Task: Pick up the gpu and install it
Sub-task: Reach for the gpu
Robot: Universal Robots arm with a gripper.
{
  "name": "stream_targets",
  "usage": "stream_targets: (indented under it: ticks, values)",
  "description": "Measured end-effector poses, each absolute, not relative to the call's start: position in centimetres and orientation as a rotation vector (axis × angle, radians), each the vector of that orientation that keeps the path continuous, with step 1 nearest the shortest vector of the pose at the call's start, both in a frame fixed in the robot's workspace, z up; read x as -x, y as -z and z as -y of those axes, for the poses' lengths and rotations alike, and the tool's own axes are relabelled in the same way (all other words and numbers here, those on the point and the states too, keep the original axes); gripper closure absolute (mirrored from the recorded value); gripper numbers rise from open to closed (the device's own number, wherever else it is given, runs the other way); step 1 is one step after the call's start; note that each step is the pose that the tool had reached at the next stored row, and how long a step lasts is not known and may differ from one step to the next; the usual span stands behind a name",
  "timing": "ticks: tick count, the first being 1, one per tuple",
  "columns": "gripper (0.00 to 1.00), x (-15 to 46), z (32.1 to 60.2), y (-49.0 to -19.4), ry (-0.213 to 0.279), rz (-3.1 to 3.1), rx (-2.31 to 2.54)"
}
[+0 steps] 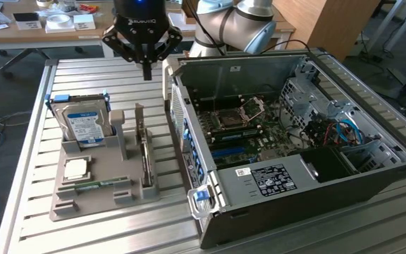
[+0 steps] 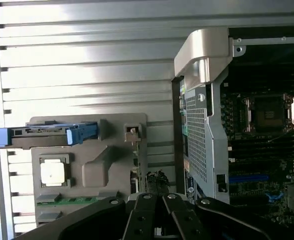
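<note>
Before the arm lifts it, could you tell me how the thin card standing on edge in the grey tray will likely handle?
The thin dark card with a pale metal bracket is probably stiff and light, being a flat board. Standing on edge in the grey plastic tray, it may tip if nudged sideways. Its narrow edge could slip in a grip.

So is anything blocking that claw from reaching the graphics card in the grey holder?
Nothing visible does. The shut gripper hangs above the gpu, with open air between them; the hard drive stands aside, toward the exterior view's left in the same grey holder.
</note>
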State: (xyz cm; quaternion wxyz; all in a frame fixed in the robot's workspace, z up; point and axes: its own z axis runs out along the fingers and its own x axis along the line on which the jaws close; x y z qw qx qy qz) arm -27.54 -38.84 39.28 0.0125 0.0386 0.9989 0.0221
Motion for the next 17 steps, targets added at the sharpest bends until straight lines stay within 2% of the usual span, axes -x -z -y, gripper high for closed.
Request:
stream_targets:
  ticks: [8, 17]
  values:
    - [0.89, 28.4, 38.8, -39.3, -0.069, -3.113, -0.120]
    - [0.89, 28.8, 40.7, -39.3, -0.069, -3.114, -0.121]
